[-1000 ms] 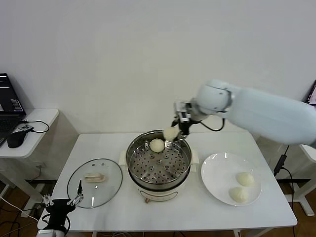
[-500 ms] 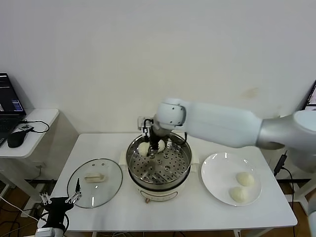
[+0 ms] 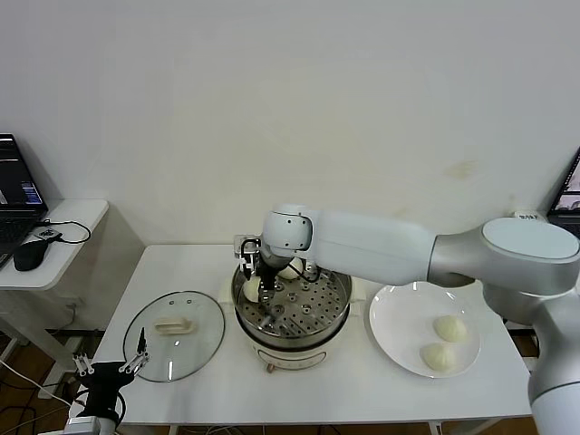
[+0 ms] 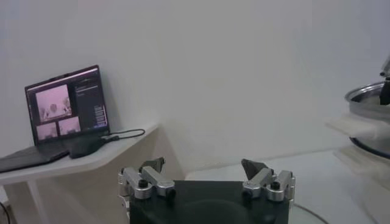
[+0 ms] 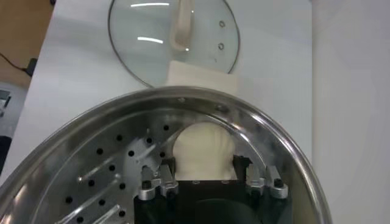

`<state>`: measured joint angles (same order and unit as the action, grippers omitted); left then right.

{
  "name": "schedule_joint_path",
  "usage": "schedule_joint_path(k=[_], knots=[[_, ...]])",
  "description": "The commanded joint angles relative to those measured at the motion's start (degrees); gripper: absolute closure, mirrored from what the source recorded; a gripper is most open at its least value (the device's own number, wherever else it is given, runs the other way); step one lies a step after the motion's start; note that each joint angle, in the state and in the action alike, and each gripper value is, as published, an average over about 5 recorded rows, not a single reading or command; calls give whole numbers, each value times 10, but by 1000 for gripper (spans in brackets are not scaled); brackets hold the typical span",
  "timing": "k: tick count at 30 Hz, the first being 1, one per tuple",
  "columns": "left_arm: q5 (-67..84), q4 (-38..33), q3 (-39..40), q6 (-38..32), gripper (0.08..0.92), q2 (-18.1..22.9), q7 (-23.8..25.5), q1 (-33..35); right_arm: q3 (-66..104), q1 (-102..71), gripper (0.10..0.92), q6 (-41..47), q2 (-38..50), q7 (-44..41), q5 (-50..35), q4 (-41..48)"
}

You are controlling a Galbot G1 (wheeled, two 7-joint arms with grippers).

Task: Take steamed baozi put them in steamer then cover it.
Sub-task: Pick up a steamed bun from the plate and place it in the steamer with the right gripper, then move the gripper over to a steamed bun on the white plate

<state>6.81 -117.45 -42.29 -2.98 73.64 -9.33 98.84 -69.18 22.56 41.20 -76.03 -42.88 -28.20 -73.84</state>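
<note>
The steamer [image 3: 292, 313] stands mid-table with its perforated tray showing. My right gripper [image 3: 255, 287] reaches into its left side, opening around a cream-white baozi [image 3: 251, 289]. In the right wrist view the baozi [image 5: 204, 149] sits between the fingers of the gripper [image 5: 204, 165], close to the steamer's inner wall [image 5: 256, 131]. A second baozi [image 3: 292, 269] lies at the back of the tray, partly hidden by the arm. Two more baozi [image 3: 450, 328] [image 3: 439, 357] lie on the white plate [image 3: 399, 313]. The glass cover [image 3: 174, 333] lies flat left of the steamer. My left gripper [image 3: 113, 367] is parked open at the front left corner.
A side table at the left carries a laptop [image 4: 64, 106] and a mouse [image 3: 29, 255]. The cover also shows in the right wrist view [image 5: 173, 42], just beyond the steamer's white side handle [image 5: 198, 76]. The steamer's rim [image 4: 368, 97] shows far off in the left wrist view.
My right gripper has carried the baozi from above the steamer's back right rim across to its left side and lower into the pot. The left arm has not moved.
</note>
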Motion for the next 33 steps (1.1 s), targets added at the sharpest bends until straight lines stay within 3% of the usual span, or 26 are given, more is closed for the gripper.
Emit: schedule_joint_path(k=[1,5,11,17,24,33], knots=[[1,0,-1,0,177,0,0,1,1,28,301,3,21,-24,4,-21],[1,0,-1,0,177,-1,1,1,-6,94,219,-5,89,-73,1,-81],[2,-3,3,0,177,-1,1,-1,-23,181,203,-66,244,-170,33,-182],[1,-10,9,2,177,-3,2,2,-48,197,203,-173,394,-235,129,-240],[-2,-13,12,3,177,-4,2,8,13,70,202,-248,531,-255,233,-273],[-6,-14,12,3,177,-5,2,18,177,-175,203,-262,597,-237,335,-269]])
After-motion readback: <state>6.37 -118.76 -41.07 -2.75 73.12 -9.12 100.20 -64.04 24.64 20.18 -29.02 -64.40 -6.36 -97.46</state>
